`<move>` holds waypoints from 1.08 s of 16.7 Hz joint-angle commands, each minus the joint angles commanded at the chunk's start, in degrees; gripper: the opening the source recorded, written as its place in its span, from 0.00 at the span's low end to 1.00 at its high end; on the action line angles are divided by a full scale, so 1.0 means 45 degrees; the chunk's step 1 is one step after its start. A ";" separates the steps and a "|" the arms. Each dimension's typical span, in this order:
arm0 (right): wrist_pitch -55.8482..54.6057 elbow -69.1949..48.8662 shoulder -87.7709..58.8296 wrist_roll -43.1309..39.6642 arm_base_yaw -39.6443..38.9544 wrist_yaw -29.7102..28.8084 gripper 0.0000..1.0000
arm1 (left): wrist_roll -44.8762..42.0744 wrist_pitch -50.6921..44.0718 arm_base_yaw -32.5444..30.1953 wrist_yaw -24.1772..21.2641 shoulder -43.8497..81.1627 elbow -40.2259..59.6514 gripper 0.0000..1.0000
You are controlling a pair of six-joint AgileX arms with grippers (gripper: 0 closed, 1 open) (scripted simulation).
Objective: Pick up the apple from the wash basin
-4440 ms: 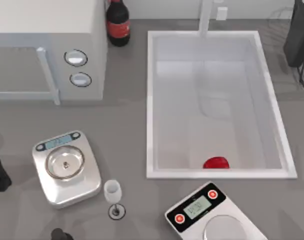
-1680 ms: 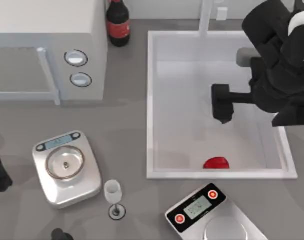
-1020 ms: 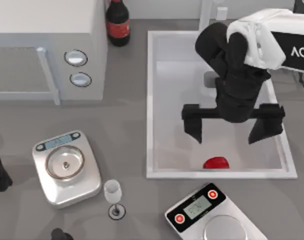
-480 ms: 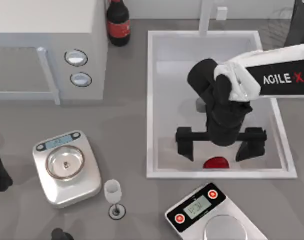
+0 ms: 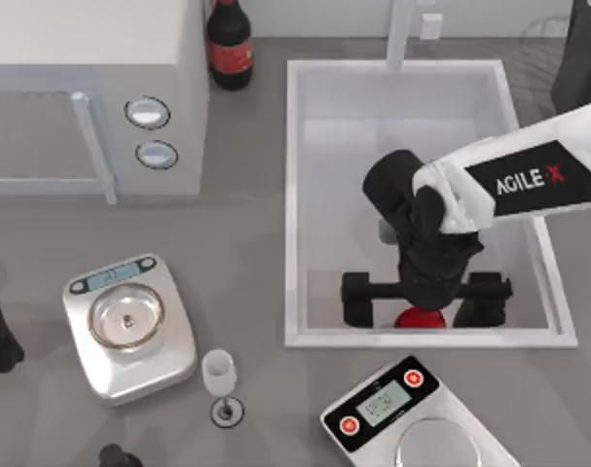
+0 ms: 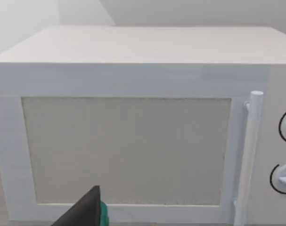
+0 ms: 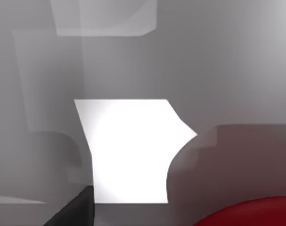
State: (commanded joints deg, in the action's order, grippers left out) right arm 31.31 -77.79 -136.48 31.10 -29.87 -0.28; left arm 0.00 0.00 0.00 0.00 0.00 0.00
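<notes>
Straddling the apple point(image 5: 419, 318) at the basin's point(image 5: 291, 195) near wall, I am holding my right gripper point(image 5: 421, 302) wide open, gripping nothing, one finger each side so closing should trap it; left arm is idling by the microwave point(image 6: 133, 117).

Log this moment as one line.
right gripper: open, straddling apple | wash basin: apple inside | left arm: parked facing microwave

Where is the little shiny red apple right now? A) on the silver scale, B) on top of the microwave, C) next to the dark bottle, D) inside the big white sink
D: the small glossy red apple lies in the large white rectangular wash basin, near its front wall, with the right pincer open, one finger on each side of it.
</notes>
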 joint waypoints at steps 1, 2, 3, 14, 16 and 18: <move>0.0000 0.0000 0.0000 0.0000 0.0000 0.0000 1.00 | 0.0000 0.0000 0.0000 0.0000 0.0000 0.0000 1.00; 0.0000 0.0000 0.0000 0.0000 0.0000 0.0000 1.00 | 0.0000 0.0000 0.0000 0.0000 0.0000 0.0000 1.00; 0.0000 0.0000 0.0000 0.0000 0.0000 0.0000 0.92 | 0.0000 0.0000 0.0000 0.0000 0.0000 0.0000 1.00; 0.0000 0.0000 0.0000 0.0000 0.0000 0.0000 0.10 | 0.0000 0.0000 0.0000 0.0000 0.0000 0.0000 1.00; 0.0000 0.0000 0.0000 0.0000 0.0000 0.0000 0.00 | 0.0000 0.0000 0.0000 0.0000 0.0000 0.0000 1.00; 0.0000 0.0000 0.0000 0.0000 0.0000 0.0000 0.00 | 0.0000 0.0000 0.0000 0.0000 0.0000 0.0000 1.00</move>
State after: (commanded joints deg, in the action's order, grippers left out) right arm 31.31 -77.79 -136.48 31.10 -29.87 -0.28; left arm 0.00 0.00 0.00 0.00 0.00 0.00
